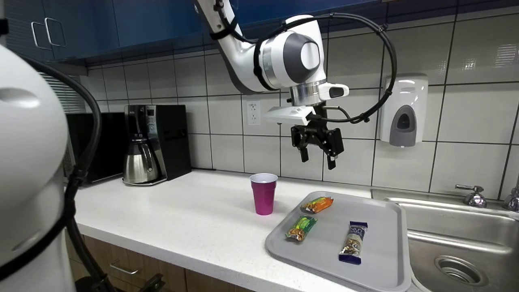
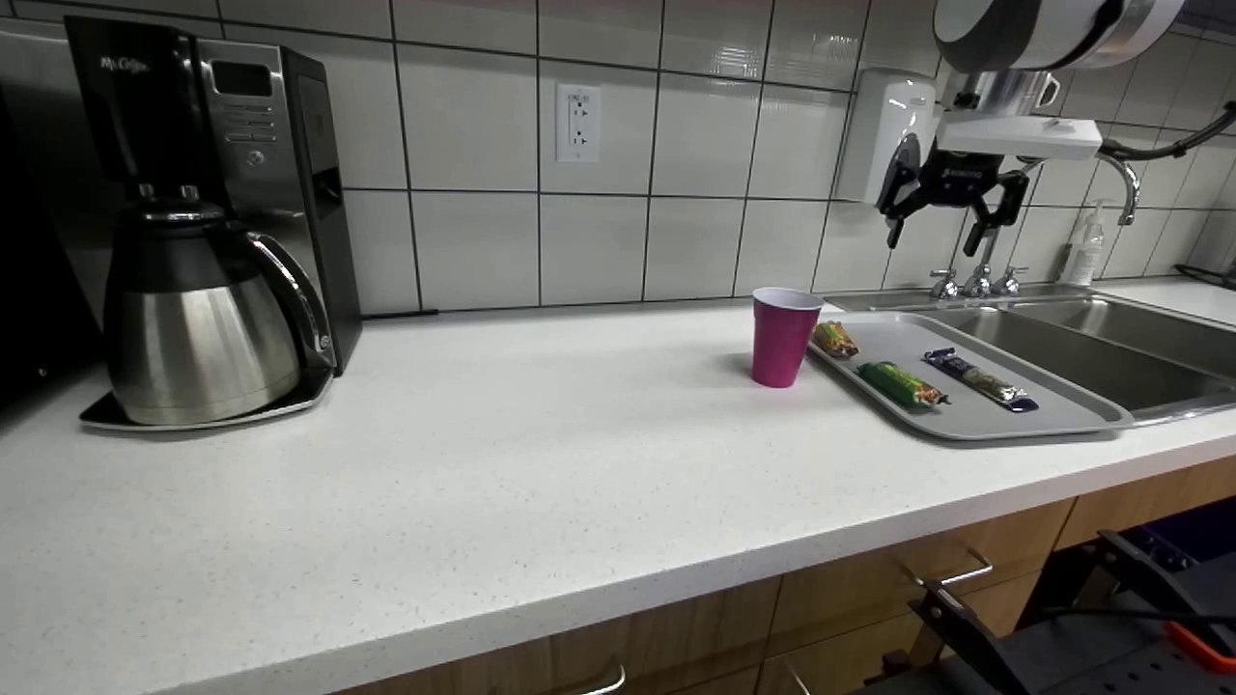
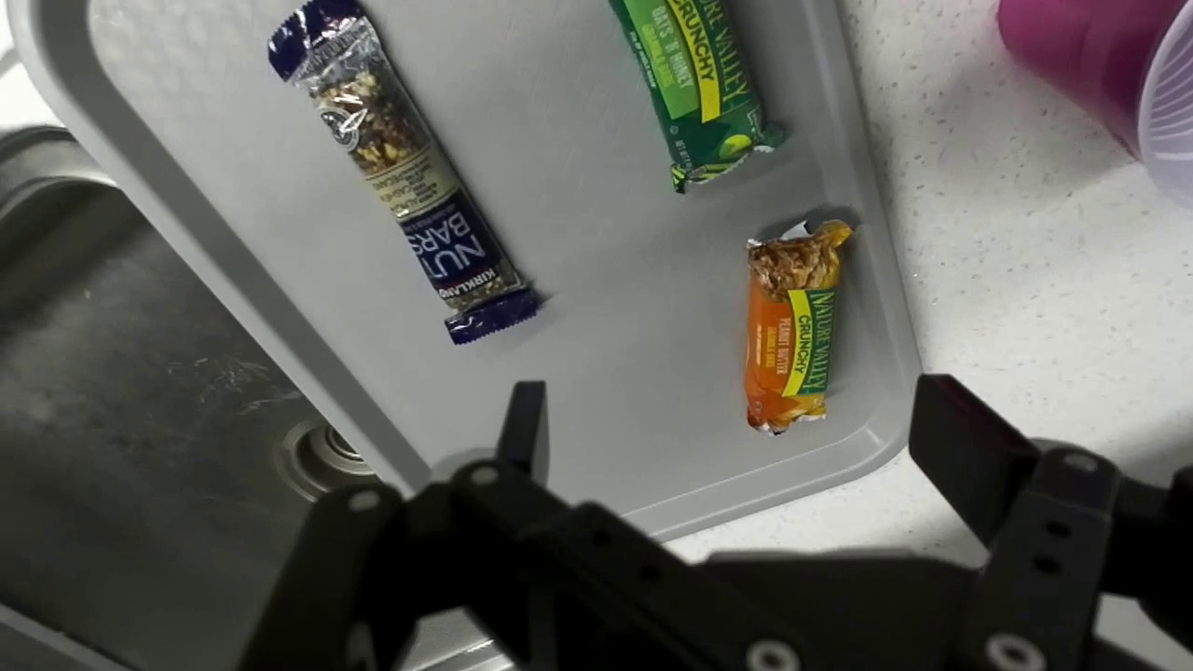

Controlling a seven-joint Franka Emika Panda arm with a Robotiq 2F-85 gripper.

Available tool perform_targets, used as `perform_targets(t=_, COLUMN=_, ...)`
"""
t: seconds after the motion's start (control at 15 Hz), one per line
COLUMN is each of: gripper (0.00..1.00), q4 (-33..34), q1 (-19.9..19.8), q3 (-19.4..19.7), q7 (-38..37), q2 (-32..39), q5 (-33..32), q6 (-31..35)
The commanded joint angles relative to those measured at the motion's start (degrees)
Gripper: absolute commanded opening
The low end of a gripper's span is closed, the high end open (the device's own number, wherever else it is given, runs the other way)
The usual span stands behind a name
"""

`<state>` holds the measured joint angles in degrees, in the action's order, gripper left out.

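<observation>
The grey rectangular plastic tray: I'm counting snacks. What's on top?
On the tray lie an orange-wrapped oblong bar, a green-wrapped oblong bar and a long navy-and-clear wrapped nut bar. The tray directly beneath them is covered and cannot be seen.

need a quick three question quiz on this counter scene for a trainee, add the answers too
1. Which bar lies nearest the sink: A, the orange bar; B, the green bar; C, the Kirkland nut bar?
2. True or false: the pink cup stands beside the gray tray, not on it.
3. What does the gripper hold, and do its jaws stand open or shut?

Key: 1. C. 2. True. 3. Nothing; open.
</observation>
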<state>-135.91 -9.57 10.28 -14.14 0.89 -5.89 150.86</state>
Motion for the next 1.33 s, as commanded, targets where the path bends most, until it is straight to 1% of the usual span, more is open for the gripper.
perform_targets(t=0.0, gripper=1.0, q4=3.91, q1=0.51, q3=-0.23, q7=-3.11, q2=4.56, q5=-0.67, q6=-0.26)
perform_targets(t=0.73, gripper=1.0, q4=10.96, q1=2.87, q3=0.55, q7=-4.3, q2=15.03, q5=0.81, q6=-0.93)
perform_targets(t=1.27, gripper=1.0, q4=16.74, q1=4.17, q3=0.96, q7=-5.15, q2=21.27, q5=1.16, q6=-1.8)
